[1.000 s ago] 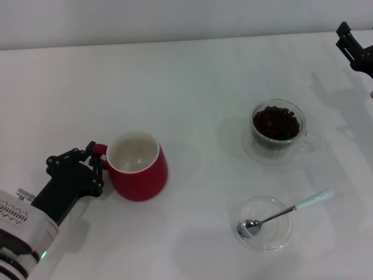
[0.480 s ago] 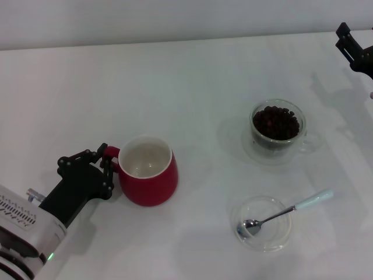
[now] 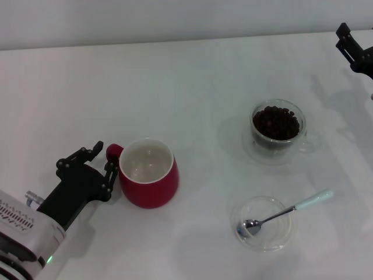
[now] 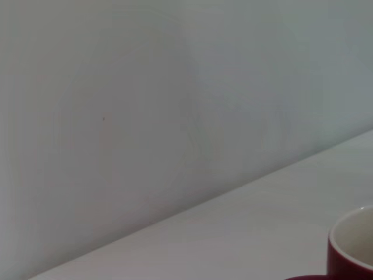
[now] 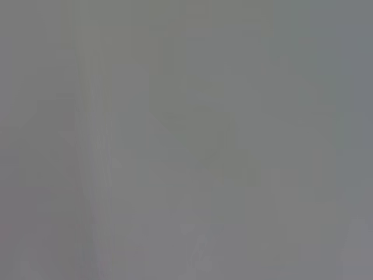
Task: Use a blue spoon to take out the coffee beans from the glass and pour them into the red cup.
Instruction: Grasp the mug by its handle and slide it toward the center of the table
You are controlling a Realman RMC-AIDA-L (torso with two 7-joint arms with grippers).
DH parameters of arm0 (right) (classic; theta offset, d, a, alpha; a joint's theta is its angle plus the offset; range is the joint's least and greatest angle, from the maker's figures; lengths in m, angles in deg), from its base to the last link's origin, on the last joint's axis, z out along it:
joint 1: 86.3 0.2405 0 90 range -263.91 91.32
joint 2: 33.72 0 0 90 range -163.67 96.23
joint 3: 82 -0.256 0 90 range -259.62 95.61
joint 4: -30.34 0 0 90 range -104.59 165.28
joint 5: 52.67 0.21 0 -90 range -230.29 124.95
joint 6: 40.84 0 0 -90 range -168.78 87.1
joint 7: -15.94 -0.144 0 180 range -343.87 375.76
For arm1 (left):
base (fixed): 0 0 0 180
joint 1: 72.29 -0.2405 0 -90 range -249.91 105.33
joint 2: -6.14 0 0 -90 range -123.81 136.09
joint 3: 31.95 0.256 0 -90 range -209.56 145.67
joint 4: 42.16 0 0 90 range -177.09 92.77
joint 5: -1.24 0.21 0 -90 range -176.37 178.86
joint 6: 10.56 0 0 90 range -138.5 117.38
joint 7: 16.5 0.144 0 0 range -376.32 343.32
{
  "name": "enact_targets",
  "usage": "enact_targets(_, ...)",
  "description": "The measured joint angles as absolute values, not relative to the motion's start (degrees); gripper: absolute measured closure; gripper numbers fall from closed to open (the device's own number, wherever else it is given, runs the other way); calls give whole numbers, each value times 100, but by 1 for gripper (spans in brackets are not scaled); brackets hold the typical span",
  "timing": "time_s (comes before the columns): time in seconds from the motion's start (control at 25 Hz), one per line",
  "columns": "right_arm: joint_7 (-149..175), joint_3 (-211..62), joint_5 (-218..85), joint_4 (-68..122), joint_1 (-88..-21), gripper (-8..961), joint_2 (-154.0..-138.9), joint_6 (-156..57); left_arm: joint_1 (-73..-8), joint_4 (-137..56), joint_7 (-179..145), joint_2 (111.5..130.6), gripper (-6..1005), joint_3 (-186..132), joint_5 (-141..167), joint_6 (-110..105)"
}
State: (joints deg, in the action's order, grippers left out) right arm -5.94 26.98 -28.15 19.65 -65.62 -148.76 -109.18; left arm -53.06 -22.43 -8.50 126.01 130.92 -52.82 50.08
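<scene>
The red cup (image 3: 149, 182) stands upright and empty at the front left, its handle (image 3: 113, 151) turned toward my left gripper (image 3: 105, 163). That gripper is open, one finger on each side of the handle and a little apart from it. The cup's rim (image 4: 351, 245) shows at the edge of the left wrist view. The glass (image 3: 278, 140) with coffee beans (image 3: 275, 121) stands at the right. The blue spoon (image 3: 287, 212) rests with its bowl in a shallow clear dish (image 3: 263, 236), handle pointing right. My right gripper (image 3: 342, 36) hangs open at the far right edge, away from everything.
White table (image 3: 192, 87) with a pale wall behind it. The right wrist view shows only a blank grey surface. Between the red cup and the glass lies bare tabletop.
The left gripper slid the red cup to the right and slightly nearer, then spread its fingers off the handle. The right arm, glass and spoon have not moved.
</scene>
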Motion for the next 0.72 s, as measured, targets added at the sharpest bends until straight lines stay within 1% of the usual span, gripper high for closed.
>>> enact_targets(0.44,-604,2786,-2815,1941,-6600,84,-14876,-10958,-5539,-2252,-853,12590,543,13088,-5280,5349)
enact_targets(0.68,-634,2845,-2815,1926,-6600,84,-14876,-10958,-5894,-2285,-850,12577,423,13092,-5281,5692)
enact_targets(0.72,-652,2847,-2815,1926,-6600,84,-14877,-10960,-5949,-2285,-850,12575,423,13091,-5281,5748)
